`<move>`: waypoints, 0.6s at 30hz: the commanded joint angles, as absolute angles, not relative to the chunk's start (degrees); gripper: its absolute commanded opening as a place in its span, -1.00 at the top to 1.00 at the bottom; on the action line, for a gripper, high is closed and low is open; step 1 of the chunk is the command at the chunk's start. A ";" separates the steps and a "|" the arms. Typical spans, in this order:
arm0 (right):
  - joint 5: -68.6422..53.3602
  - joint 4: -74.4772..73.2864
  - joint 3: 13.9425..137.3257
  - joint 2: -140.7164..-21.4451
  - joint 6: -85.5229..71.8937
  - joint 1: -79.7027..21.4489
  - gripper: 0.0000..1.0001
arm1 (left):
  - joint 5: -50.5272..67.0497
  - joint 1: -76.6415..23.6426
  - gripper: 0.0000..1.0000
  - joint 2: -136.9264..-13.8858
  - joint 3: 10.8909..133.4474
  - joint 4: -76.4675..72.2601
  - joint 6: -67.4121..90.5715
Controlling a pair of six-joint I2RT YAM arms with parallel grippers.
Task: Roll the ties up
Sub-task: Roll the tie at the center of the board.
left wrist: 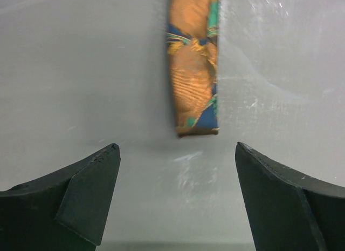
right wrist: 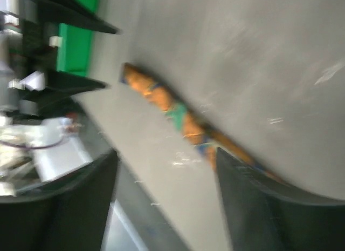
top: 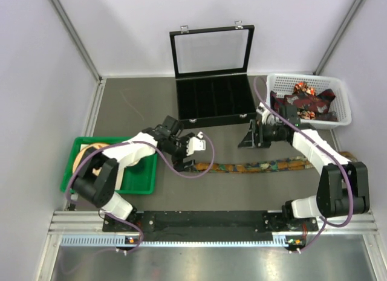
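One tie [top: 254, 167], orange-brown with green and blue, lies flat and stretched left to right across the table. Its narrow end [left wrist: 195, 67] lies just beyond my left gripper [top: 184, 153], which is open and empty, its fingertips [left wrist: 102, 170] apart on either side. My right gripper [top: 248, 138] is open and empty, above the table behind the tie's middle; the right wrist view shows the tie [right wrist: 172, 108] running diagonally past the fingers. More ties [top: 305, 103] lie bunched in the white basket [top: 338, 93].
An open black case [top: 214, 93] with several compartments stands at the back centre. A green tray [top: 139, 178] holding a tan object sits at the left. A purple cable loops from the left arm over the tie's left end.
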State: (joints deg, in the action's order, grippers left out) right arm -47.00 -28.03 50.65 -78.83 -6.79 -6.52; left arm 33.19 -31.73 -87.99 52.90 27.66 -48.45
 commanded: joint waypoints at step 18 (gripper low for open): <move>-49.13 -11.78 43.24 -91.49 -22.85 -19.42 1.00 | 31.21 -36.48 -0.17 -96.68 54.23 26.63 -47.90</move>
State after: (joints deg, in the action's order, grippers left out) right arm -49.69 -14.06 41.89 -89.32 -23.79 -16.23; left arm 32.08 -36.25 -96.99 54.65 26.04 -49.15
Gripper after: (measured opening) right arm 0.003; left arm 0.653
